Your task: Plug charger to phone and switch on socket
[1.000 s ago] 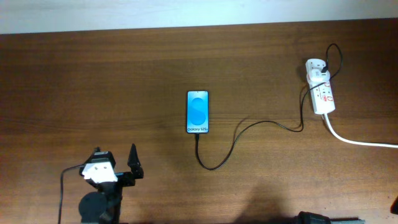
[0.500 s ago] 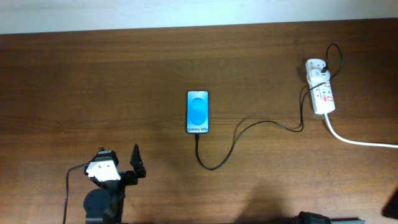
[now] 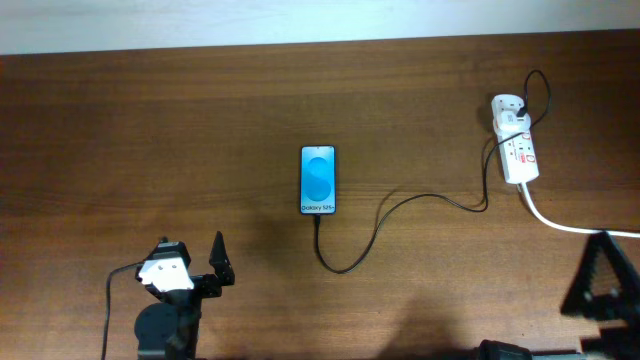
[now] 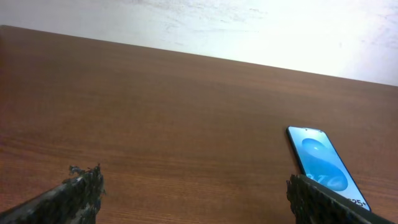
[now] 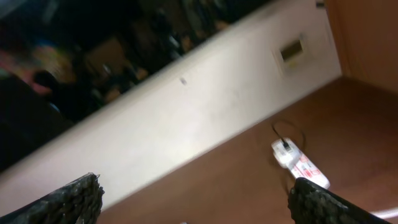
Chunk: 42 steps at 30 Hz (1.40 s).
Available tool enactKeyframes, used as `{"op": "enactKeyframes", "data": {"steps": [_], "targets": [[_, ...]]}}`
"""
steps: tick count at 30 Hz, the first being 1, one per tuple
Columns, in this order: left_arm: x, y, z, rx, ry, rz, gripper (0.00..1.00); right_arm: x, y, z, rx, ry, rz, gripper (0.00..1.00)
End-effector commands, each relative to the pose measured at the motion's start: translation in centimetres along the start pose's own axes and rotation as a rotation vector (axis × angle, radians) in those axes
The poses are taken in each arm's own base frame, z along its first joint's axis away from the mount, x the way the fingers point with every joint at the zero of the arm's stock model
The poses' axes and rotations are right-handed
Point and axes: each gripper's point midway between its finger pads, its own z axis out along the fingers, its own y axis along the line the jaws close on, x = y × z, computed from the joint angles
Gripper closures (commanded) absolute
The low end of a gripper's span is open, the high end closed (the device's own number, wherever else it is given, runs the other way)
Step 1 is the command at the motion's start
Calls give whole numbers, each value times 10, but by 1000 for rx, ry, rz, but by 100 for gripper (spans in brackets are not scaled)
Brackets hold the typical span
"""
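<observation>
The phone (image 3: 318, 180) lies face up mid-table, its blue screen lit. It also shows at the right of the left wrist view, phone (image 4: 323, 165). The thin black charger cable (image 3: 400, 205) loops from the phone's bottom edge, where its tip meets the phone, to the white adapter (image 3: 507, 110) on the socket (image 3: 519, 155) at the far right. My left gripper (image 3: 190, 258) hovers open near the front left, clear of the phone, with only bare wood between its fingers at left gripper (image 4: 196, 193). Open and tilted, my right gripper (image 3: 605, 285) is at the front right, blurred. In its own view, right gripper (image 5: 196, 196) holds nothing, with the socket (image 5: 298, 163) ahead of it.
A thick white cord (image 3: 575, 227) runs from the socket off the right edge. The wooden table (image 3: 150, 130) ends at a pale wall along the back. The right wrist view is blurred and slanted.
My right arm has come into the overhead view at the bottom right. The left arm shifted slightly right, then held still. Phone, cable and socket have not moved.
</observation>
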Motion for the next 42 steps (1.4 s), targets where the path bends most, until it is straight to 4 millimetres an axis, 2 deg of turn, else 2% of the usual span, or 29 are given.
{"op": "enactKeyframes", "data": {"steps": [1,4,7,10,14,19,21,26,30,33,35,38,42], "targets": [[3,-1,1,6,6,-10,1,25,-21,36,52,73,-27,1],[3,-1,1,6,6,-10,1,50,-41,75,75,118,-20,1],[3,-1,1,6,6,-10,1,77,-56,100,76,155,-18,1],[3,-1,1,7,7,-10,1,84,-61,101,62,87,-41,1],[3,-1,1,6,6,-10,0,92,-74,91,30,-90,-51,1],[3,-1,1,6,6,-10,1,117,-87,114,-60,-253,-39,1],[3,-1,1,7,7,-10,1,134,-97,128,-72,-276,-37,1],[3,-1,1,7,7,-10,1,173,-118,144,-72,-274,-37,1],[3,-1,1,6,6,-10,1,214,-140,159,-31,-185,-45,1],[3,-1,1,7,7,-10,1,235,-151,164,6,-112,-50,2],[3,-1,1,6,6,-10,1,245,-157,165,33,-68,-111,1],[3,-1,1,6,6,-10,0,248,-155,165,22,-55,-251,1],[3,-1,1,6,6,-10,1,248,-155,165,23,-55,-259,2]]}}
